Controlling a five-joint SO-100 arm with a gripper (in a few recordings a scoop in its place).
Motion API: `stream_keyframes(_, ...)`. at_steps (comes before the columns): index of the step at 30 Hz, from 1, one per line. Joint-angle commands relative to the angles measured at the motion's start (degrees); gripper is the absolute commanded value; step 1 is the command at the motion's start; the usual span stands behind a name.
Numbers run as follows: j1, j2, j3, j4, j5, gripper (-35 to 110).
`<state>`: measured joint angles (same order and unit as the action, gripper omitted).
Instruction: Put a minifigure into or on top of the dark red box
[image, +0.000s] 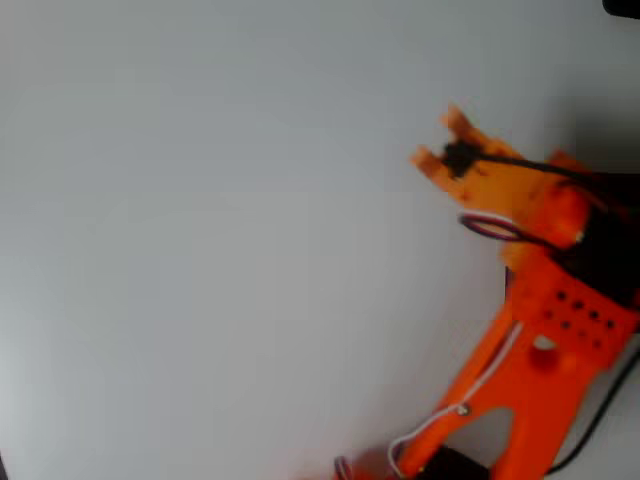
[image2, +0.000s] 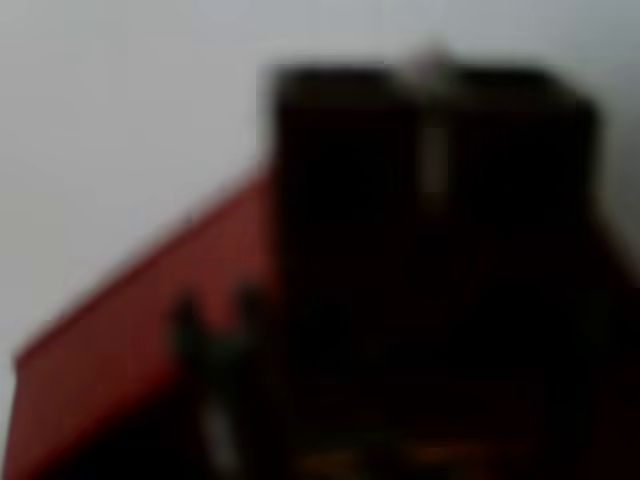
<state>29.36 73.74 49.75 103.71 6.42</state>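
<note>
In the overhead view the orange arm reaches over the white table (image: 200, 250) from the lower right, and its gripper (image: 442, 140) holds a small dark minifigure (image: 460, 157) between its finger ends. The blurred wrist view shows the dark red box (image2: 140, 340) just below, its red wall at lower left.

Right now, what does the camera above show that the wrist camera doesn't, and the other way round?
From above: the orange arm reaching over the table, with its hand and a small black blob at the fingers, too blurred to name. From the wrist: a dark red box wall slanting up at the left, and a big dark blurred shape in the middle that I cannot identify. Both share the pale table, seen as the grey background in the wrist view.
</note>
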Motion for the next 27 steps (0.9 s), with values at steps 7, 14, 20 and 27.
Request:
stream_keyframes(7,15.38,-4.04,3.43,-7.47,3.16,0)
stream_keyframes(14,15.82,-17.58,-4.66,-7.91,4.92,14)
stream_keyframes(20,14.41,-15.21,-4.75,-5.36,4.22,16)
stream_keyframes(27,7.65,15.47,18.9,-5.98,1.76,1)
